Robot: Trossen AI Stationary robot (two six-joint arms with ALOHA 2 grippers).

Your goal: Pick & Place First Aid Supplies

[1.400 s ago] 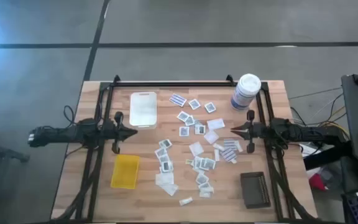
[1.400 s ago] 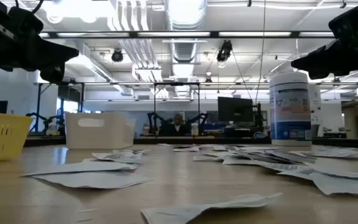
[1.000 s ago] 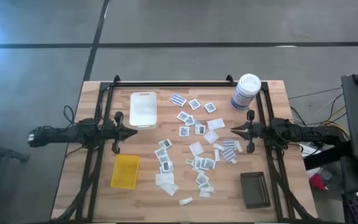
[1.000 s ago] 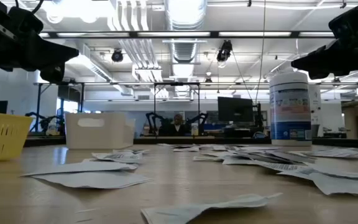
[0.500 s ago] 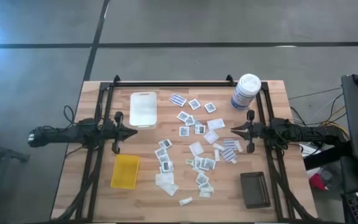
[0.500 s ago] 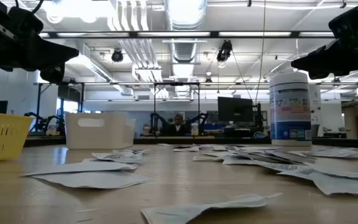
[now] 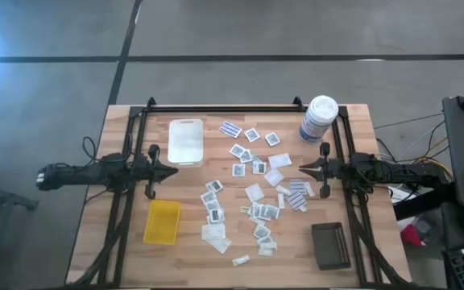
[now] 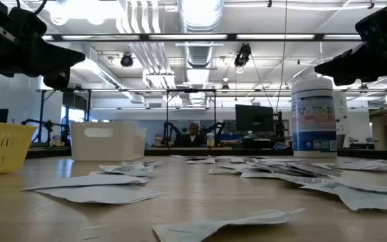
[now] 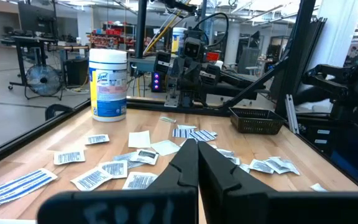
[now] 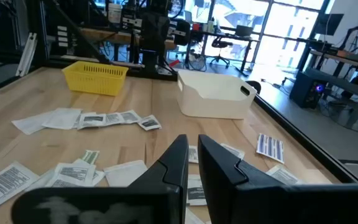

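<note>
Several small flat packets lie scattered on the middle of the wooden table: white squares with dark centres, blue-and-white striped strips and pale strips. They also show in the left wrist view and the right wrist view. My left gripper hovers over the table's left part, pointing at the packets, shut and touching nothing. My right gripper hovers at the right of the packets, facing the left one, shut as well. In the low view both grippers hang well above the table.
A white tray stands at far left, a yellow tray at near left, a black tray at near right. A tall white canister with a blue label stands at the far right corner. A black frame rims the table.
</note>
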